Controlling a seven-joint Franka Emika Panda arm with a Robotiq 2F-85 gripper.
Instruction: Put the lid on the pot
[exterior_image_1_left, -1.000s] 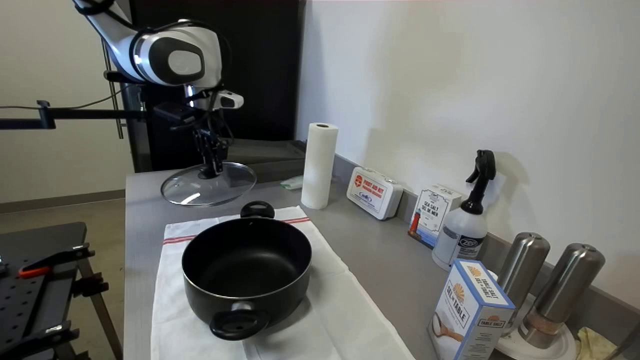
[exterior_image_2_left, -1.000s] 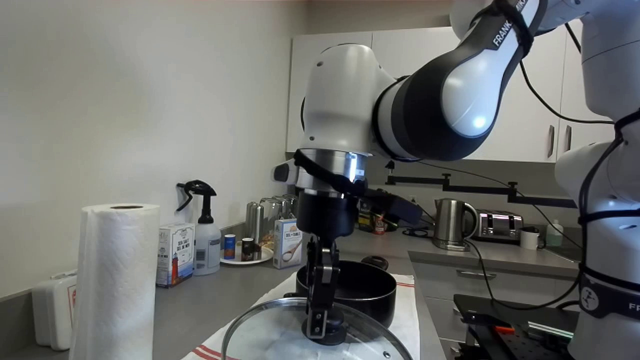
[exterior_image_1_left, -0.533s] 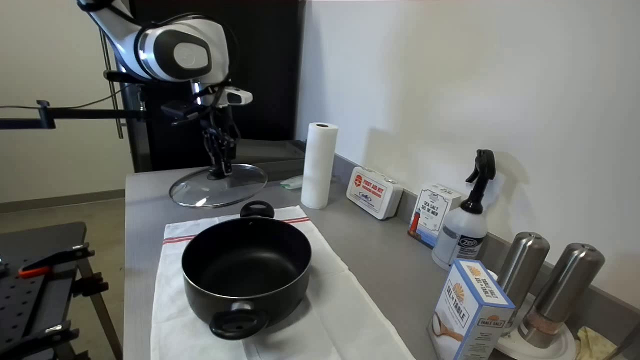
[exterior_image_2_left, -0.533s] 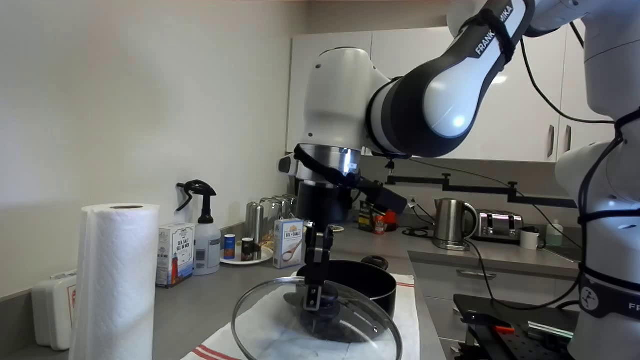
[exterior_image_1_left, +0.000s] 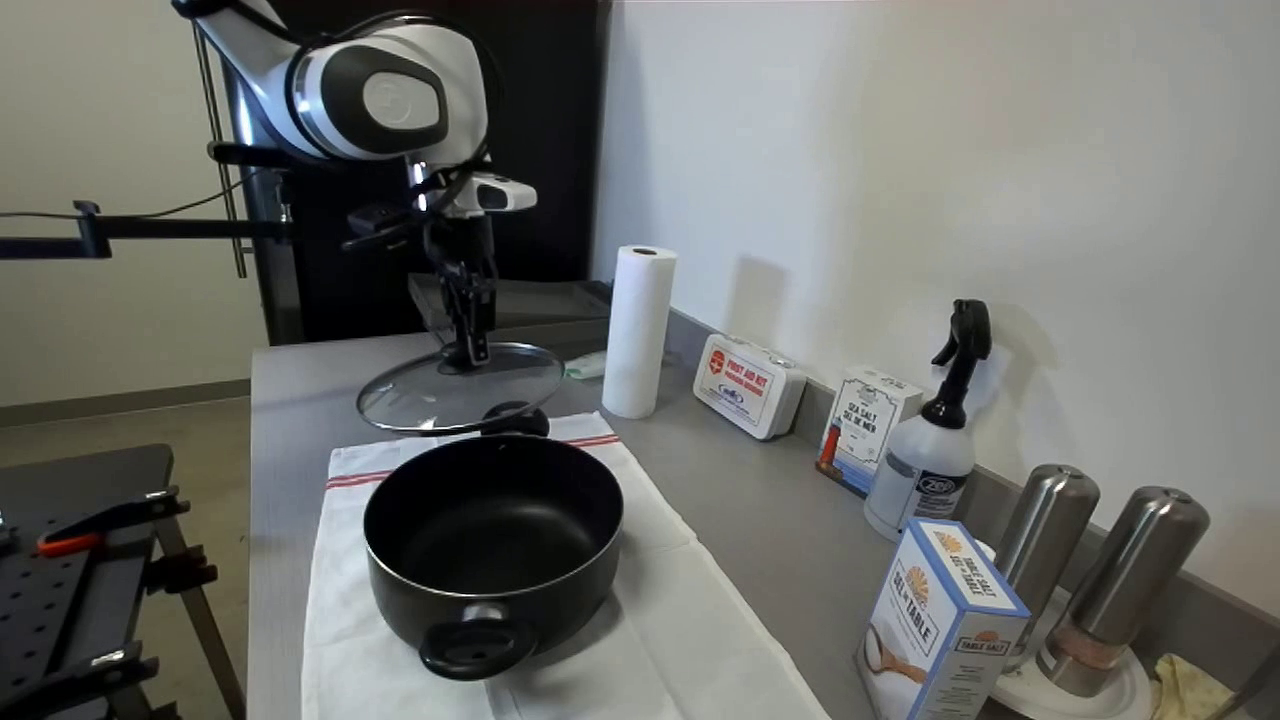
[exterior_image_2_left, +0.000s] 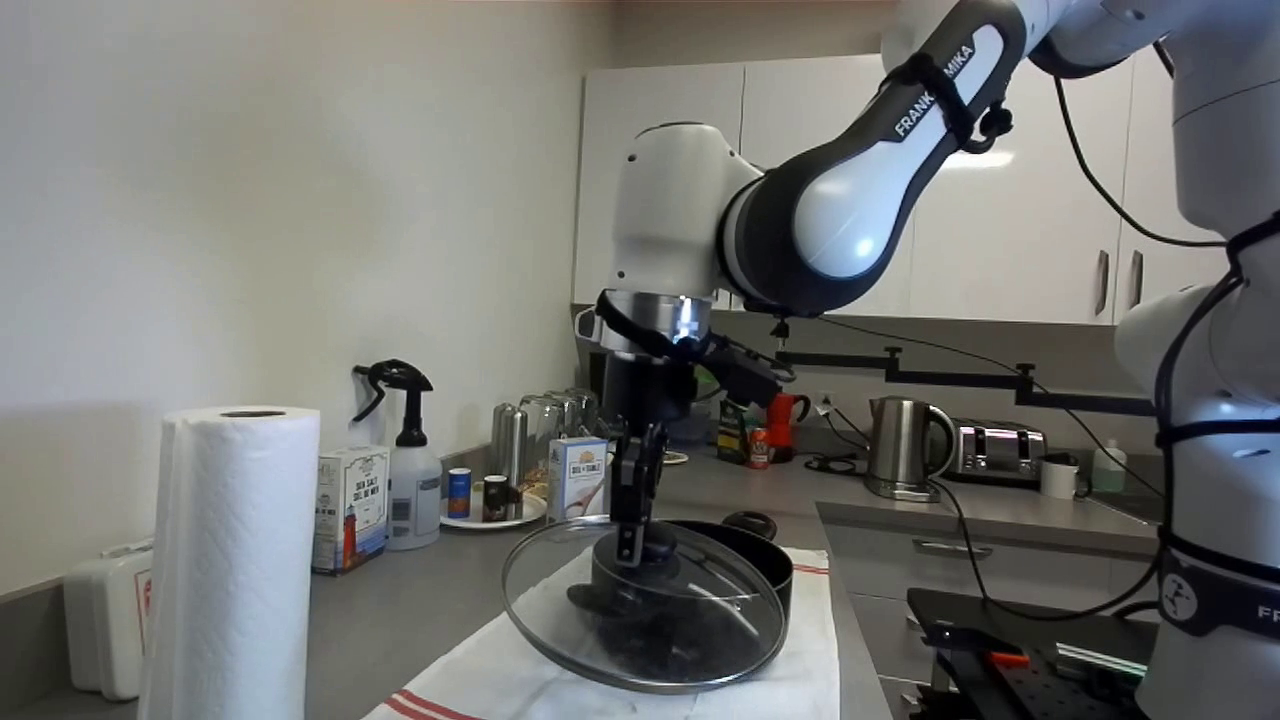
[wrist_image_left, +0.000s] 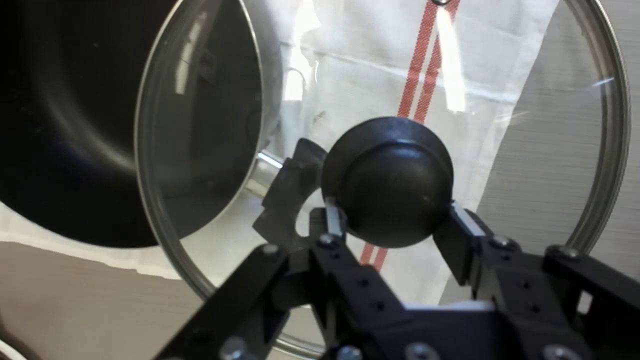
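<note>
Lid (exterior_image_2_left: 650, 615) hangs from gripper (exterior_image_2_left: 638, 545) by its knob (exterior_image_2_left: 660, 543), right edge lower, nearer than pot (exterior_image_2_left: 765, 550). Paper towel roll (exterior_image_2_left: 235, 570) upright, near left.

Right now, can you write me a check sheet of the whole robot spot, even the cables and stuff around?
Surface: grey counter, towel spread under the pot.
Job's things: pot stands open; lid not on it, held by its knob, overlapping the pot's edge in the wrist view.
Clutter: paper roll, first aid kit, two salt boxes, spray bottle, steel cylinders.
Gripper: closed on the knob.
Cables: black, strapped to the arm.
Surroundings: cupboards, kettle and toaster in an exterior view.
</note>
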